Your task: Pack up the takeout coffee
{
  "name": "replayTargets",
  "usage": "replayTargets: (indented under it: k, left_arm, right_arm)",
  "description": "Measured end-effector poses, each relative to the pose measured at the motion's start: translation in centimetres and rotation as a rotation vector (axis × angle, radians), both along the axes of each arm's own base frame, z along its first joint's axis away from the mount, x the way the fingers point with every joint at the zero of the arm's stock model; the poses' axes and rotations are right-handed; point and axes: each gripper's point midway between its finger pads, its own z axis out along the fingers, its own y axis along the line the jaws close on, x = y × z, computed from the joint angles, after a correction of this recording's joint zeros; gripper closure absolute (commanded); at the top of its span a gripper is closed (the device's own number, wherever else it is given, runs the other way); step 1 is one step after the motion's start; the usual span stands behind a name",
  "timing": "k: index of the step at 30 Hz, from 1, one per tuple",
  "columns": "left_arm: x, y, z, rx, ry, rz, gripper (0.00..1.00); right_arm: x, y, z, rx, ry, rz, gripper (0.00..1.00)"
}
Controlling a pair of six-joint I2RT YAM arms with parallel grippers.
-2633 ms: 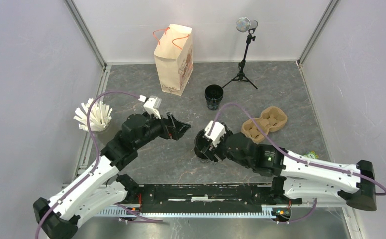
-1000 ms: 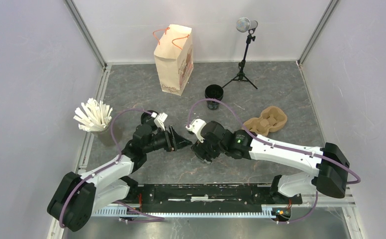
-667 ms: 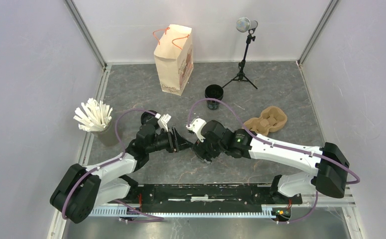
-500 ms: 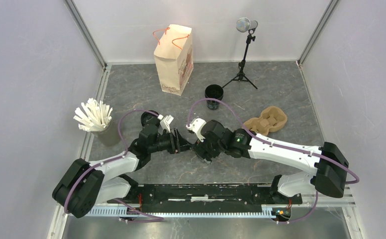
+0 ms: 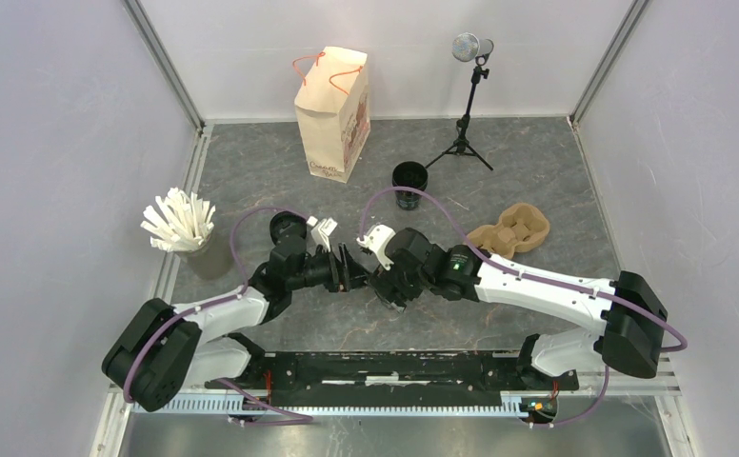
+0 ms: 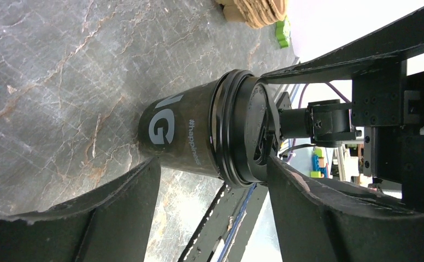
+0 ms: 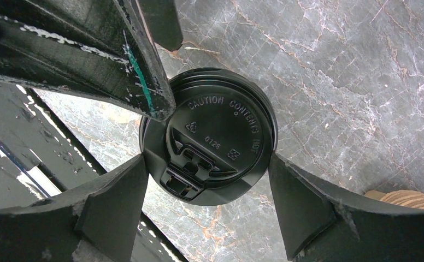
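Grey table (image 5: 556, 171) carries all; near the middle of its front edge the lidded cup (image 6: 188, 139) stands, my right gripper (image 7: 207, 164) clasping its lid, my left gripper (image 6: 212, 166) spread wide about it. A second cup (image 5: 409, 181) sits toward the far edge; the carrier (image 5: 509, 231) holds nothing, so I judge packing barely begun.

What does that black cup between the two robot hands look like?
The black cup is paper-looking, with grey lettering and a shiny plastic lid embossed CAUTION CONTENTS HOT. It stands upright on the grey marbled table. The right gripper grips its rim from above; the left gripper, open, brackets it from the side.
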Motion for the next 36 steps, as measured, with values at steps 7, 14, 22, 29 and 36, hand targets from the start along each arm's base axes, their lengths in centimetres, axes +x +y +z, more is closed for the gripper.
replayTargets:
  k: [7,14,22,29,36]
  left_arm:
    - [1.0,-0.5,1.4,-0.006,-0.037,-0.002,0.23]
    - [1.3,-0.6,0.8,0.033,-0.048,-0.017,0.28]
    - [1.1,-0.4,-0.7,0.083,-0.015,-0.024,0.29]
    - [1.3,-0.4,-0.5,0.086,-0.025,-0.026,0.30]
    - [1.5,-0.6,-0.3,0.089,-0.037,-0.028,0.32]
  right_arm:
    - [0.1,0.1,0.1,0.004,0.000,0.000,0.11]
    - [0.2,0.3,0.5,0.013,-0.007,-0.002,0.07]
    - [0.2,0.3,0.5,0.015,-0.008,-0.003,0.07]
    - [0.6,0.1,2.2,0.065,-0.034,-0.021,0.11]
    - [2.6,-0.7,5.2,0.179,-0.098,-0.085,0.17]
